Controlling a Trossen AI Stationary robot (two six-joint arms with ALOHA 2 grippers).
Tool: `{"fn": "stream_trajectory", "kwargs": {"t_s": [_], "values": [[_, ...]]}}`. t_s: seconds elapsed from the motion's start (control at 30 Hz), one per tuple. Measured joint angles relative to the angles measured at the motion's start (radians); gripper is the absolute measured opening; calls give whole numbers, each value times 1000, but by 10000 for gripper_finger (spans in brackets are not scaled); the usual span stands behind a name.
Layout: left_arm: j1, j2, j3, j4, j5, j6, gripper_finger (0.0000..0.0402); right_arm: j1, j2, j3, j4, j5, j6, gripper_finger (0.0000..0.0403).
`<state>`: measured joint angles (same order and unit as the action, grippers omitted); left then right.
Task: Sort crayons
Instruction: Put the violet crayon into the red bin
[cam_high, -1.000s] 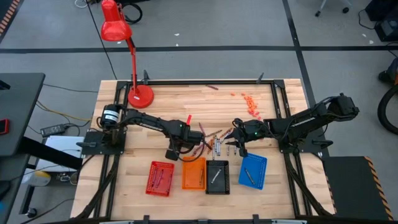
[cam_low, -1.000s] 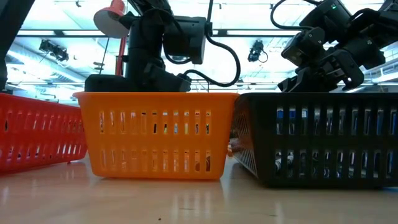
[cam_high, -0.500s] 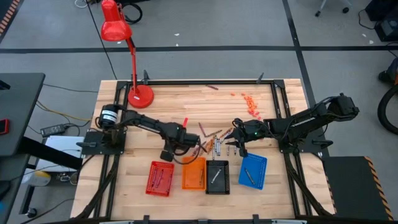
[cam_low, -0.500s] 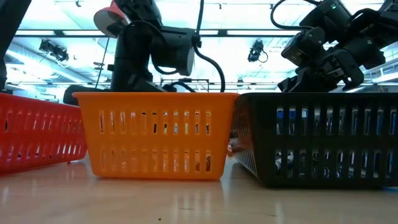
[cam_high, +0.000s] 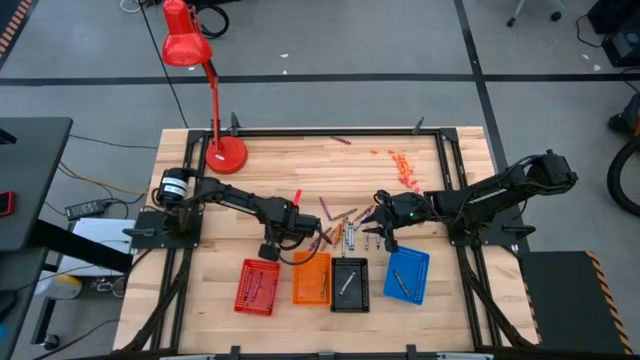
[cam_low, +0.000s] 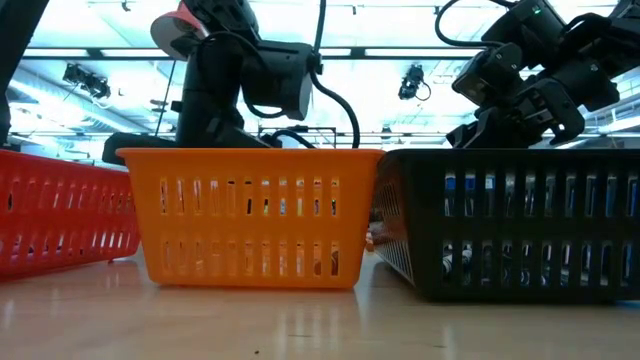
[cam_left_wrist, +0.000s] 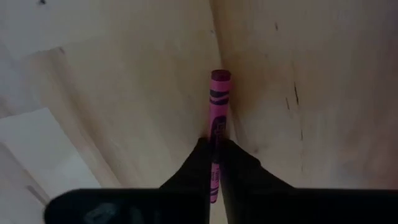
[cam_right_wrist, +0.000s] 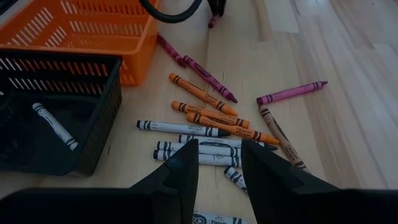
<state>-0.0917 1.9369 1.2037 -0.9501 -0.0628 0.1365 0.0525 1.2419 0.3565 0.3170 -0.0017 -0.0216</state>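
Left claw (cam_left_wrist: 214, 163) pinches a pink crayon (cam_left_wrist: 218, 109) pointing forward.

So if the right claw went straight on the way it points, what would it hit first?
Probably the loose crayons on the table just ahead of the open right claw, the white ones nearest; depth is hard to judge.

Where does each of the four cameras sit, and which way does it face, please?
High: overhead, facing down; both arms, four trays.
Low: tabletop level, behind the orange tray; arms above.
Left wrist: left gripper shut on a pink crayon.
Right wrist: open right gripper over loose crayons.
Shared: orange tray in high, low, right wrist.
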Motion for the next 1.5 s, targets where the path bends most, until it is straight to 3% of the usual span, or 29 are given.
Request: {"fn": "stream_trajectory", "kwargs": {"t_s": [0.43,0.67,0.83,1.03,1.5], "values": [[-9,-14,59,-51,9,-248,28,0,0,0,-5,5,0,125],[-67,-94,138,-145,-1,-377,28,0,0,0,4,8,0,125],[-126,-183,170,-168,3,-598,29,0,0,0,3,8,0,125],[-233,-268,172,-167,9,-981,29,0,0,0,3,8,0,125],[-492,-266,119,-120,-25,-1506,30,0,0,0,9,6,3,125]]}}
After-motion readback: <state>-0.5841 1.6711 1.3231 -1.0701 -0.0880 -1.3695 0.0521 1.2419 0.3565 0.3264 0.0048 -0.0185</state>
